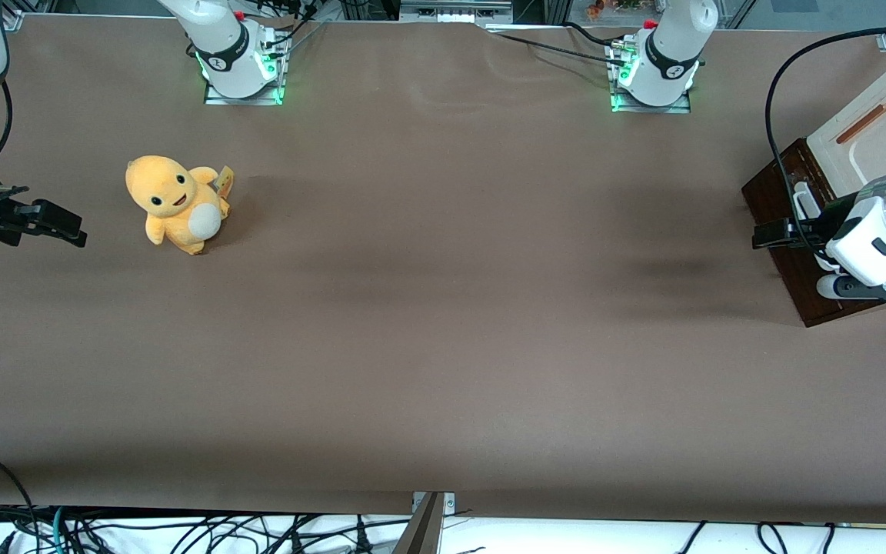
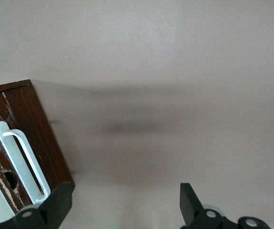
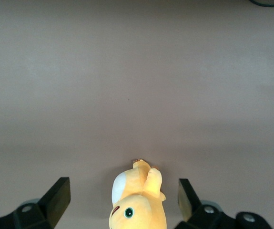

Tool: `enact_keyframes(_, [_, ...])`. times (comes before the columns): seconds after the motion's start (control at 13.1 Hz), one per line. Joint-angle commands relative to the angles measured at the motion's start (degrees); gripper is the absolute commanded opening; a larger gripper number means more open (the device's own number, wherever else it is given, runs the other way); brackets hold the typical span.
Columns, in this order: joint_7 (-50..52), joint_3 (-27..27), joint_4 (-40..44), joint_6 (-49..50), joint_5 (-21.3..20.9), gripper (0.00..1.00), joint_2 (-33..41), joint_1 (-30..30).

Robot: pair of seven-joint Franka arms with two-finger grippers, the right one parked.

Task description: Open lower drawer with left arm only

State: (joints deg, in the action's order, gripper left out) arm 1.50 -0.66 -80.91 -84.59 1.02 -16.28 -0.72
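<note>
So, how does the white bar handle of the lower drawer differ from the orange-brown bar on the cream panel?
The white bar handle is a thick loop standing off the dark brown lower drawer; the orange-brown bar is thin and straight on the cream panel, above it. The open gripper sits just in front of the white handle, far from the orange-brown bar. Both are slim bars on one cabinet.

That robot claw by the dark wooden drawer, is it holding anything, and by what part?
Nothing. The gripper is open and empty, in front of the lower drawer, one finger close beside its white handle without clasping it.
</note>
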Motion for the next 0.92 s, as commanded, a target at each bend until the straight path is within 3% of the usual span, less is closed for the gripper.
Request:
enact_keyframes(0.0, [-0.27, -0.13, 0.22, -0.13, -1.19, 1.0, -0.16, -0.07])
enact_keyframes(0.84, [-0.27, -0.04, 0.31, -0.13, -0.4, 1.0, -0.16, -0.07])
